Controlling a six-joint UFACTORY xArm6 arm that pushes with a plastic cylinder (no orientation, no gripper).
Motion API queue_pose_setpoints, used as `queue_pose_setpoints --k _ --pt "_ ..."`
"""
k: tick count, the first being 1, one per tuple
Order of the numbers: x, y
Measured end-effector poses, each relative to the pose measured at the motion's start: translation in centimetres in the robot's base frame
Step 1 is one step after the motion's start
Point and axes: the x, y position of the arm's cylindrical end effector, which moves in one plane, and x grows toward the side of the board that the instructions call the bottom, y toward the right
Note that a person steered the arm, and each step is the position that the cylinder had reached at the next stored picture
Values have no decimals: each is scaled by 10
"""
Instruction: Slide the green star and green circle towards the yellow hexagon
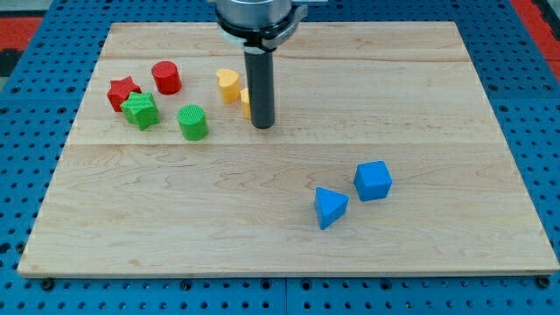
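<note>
Green star (140,111) and green circle (193,122) sit left of my tip (263,125); no pincer, no writing; yellow block (246,102) hides behind it.

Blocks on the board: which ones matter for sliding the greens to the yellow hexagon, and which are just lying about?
For the job:
green star
green circle
yellow hexagon, mostly hidden behind the rod
my tip, at the hexagon's right, right of both greens

Lying about:
red star
red circle
yellow heart
blue cube
blue triangle

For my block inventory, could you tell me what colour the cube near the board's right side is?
Blue: the cube shows clearly in the camera view.
</note>
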Motion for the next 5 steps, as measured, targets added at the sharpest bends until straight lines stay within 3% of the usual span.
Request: queue_pose_setpoints --k 1,3,4,5 --pt "47 -2" --pt "110 -75" --pt "104 -119" --pt "71 -188"
